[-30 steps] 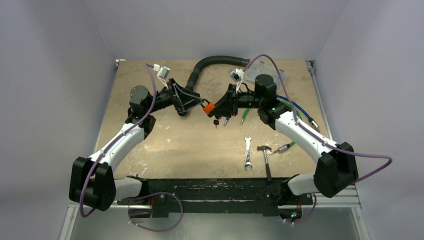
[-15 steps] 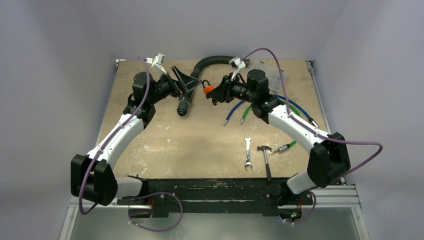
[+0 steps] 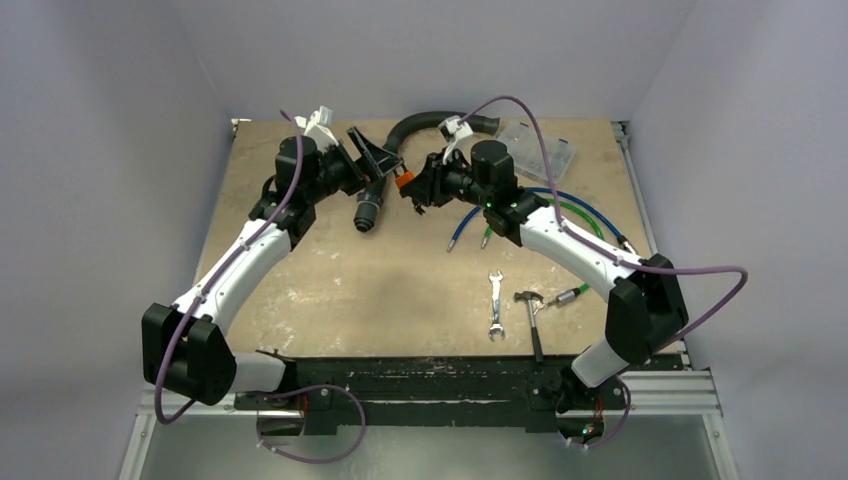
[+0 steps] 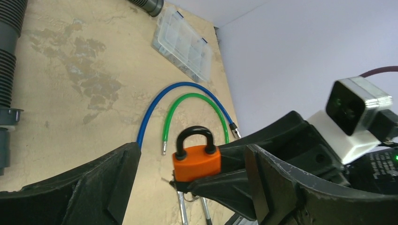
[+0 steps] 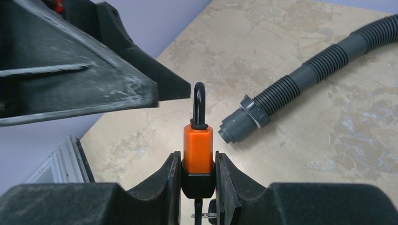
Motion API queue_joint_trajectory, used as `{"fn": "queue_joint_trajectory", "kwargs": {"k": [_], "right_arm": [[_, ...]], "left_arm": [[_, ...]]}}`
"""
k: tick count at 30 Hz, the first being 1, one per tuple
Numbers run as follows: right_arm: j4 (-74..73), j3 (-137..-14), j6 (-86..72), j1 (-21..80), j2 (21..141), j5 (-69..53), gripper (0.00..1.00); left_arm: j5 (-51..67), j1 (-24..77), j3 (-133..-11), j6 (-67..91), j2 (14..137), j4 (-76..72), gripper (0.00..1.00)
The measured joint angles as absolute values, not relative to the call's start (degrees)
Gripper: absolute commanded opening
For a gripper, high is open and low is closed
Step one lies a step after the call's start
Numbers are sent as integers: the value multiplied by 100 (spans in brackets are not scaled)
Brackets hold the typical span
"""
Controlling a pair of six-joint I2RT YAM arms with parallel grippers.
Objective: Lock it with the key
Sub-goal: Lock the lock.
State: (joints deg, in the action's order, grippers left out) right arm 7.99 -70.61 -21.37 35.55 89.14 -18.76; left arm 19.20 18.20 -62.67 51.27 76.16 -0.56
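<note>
An orange padlock [image 5: 197, 147] with a black shackle [image 5: 199, 103] is held upright above the table. My right gripper [image 5: 197, 161] is shut on its black lower end. In the left wrist view both shackle legs sit in the padlock body [image 4: 197, 161]. Keys [image 4: 185, 213] on a ring hang under the padlock. My left gripper [image 4: 192, 154] is open, with its fingers [image 5: 94, 89] on either side of the padlock and not touching it. In the top view the padlock [image 3: 403, 180] lies between the left gripper [image 3: 378, 160] and the right gripper [image 3: 415, 186], at the back middle.
A grey corrugated hose [image 3: 420, 125] curves along the back, its end [image 3: 365, 215] below the left gripper. A clear compartment box [image 3: 545, 145] stands back right. Blue [image 3: 470, 215] and green [image 3: 495, 225] cables, a wrench [image 3: 495, 305] and a hammer lie at right.
Both arms have moved toward the back of the table. The right gripper carried the padlock toward the back. The left gripper swung round to face it and now straddles it.
</note>
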Motion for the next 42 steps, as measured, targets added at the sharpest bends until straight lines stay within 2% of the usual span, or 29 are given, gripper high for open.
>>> {"fn": "queue_joint_trajectory", "kwargs": {"k": [36, 42], "right_arm": [[676, -7244, -2139, 3824, 9351, -1658, 0], [659, -7247, -2141, 3824, 9351, -1594, 0]], "left_arm": [[1927, 1953, -5730, 5352, 7660, -521, 68], [1876, 1953, -5653, 5454, 7706, -652, 61]]}}
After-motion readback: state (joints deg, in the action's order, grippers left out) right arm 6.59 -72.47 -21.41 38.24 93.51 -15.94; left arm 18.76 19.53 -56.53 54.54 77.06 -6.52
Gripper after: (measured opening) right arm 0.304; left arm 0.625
